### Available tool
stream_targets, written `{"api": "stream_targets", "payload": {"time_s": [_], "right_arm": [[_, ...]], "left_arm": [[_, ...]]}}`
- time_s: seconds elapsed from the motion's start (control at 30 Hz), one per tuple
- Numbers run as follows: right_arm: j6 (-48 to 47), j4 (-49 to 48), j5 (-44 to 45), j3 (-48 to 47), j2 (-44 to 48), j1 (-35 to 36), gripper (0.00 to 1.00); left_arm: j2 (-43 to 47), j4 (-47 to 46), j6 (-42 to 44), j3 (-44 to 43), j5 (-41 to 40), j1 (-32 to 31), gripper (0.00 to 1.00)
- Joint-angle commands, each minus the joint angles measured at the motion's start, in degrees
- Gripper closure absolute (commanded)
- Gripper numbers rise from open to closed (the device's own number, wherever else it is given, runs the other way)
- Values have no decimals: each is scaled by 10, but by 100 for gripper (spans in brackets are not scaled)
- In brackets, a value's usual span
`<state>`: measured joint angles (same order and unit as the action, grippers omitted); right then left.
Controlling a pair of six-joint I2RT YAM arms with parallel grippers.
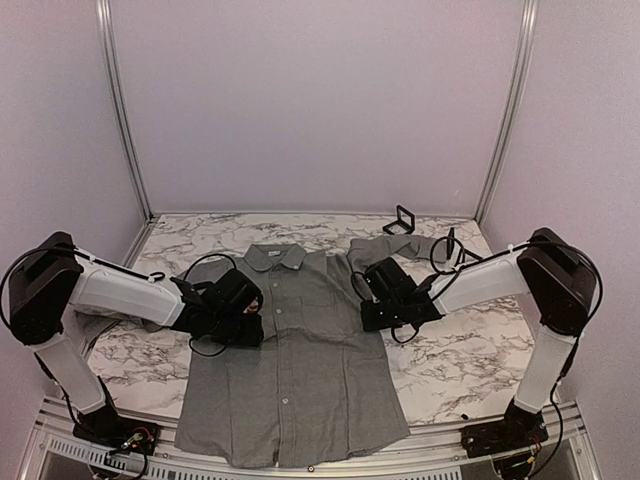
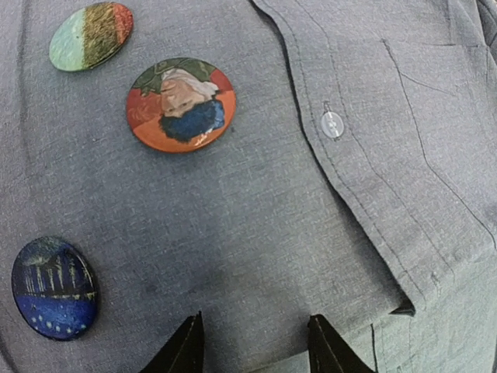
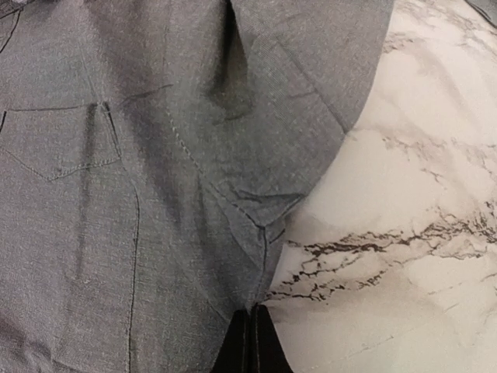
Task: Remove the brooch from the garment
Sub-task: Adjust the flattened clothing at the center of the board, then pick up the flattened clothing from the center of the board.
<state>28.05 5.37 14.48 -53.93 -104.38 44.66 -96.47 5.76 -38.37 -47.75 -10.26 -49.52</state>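
Observation:
The grey garment (image 1: 300, 370) lies flat on the marble table (image 1: 455, 365), collar to the back. In the left wrist view three round brooches are pinned to the garment (image 2: 272, 217): an orange portrait brooch (image 2: 180, 105), a green-and-orange one (image 2: 90, 36) and a dark blue one (image 2: 54, 287). My left gripper (image 2: 252, 342) stands open over bare cloth below the portrait brooch, touching none of them. At the shirt's right side seam below the underarm, my right gripper (image 3: 252, 311) is shut on the edge of the garment (image 3: 116, 233).
A white button (image 2: 331, 124) and a chest pocket (image 2: 443, 116) lie right of the brooches. A small black bracket (image 1: 400, 220) stands at the back of the table. Both arms (image 1: 130, 295) (image 1: 480, 280) reach in over the shirt's sleeves.

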Motion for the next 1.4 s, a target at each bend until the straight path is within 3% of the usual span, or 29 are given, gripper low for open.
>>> {"api": "stream_targets", "payload": {"time_s": [0.0,0.1,0.2,0.5,0.7,0.97,1.17,1.37], "right_arm": [[15,58,7,35,44,4,100],[23,63,3,61,69,4,100],[35,72,-6,84,86,9,100],[72,101,-12,127,141,33,100],[44,142,30,61,170,35,67],[-1,148,61,-77,118,66,42],[-23,125,56,-155,48,101,32],[-70,105,15,-240,-53,124,30]], "left_arm": [[-12,21,-13,11,4,-24,60],[-12,21,-24,22,5,-42,70],[-11,23,-36,32,8,-62,74],[31,36,-66,60,3,-101,75],[78,77,-55,18,-42,-100,65],[119,83,-47,1,-69,-78,58],[142,92,-36,6,-70,-44,57],[172,80,-28,24,-60,4,56]]}}
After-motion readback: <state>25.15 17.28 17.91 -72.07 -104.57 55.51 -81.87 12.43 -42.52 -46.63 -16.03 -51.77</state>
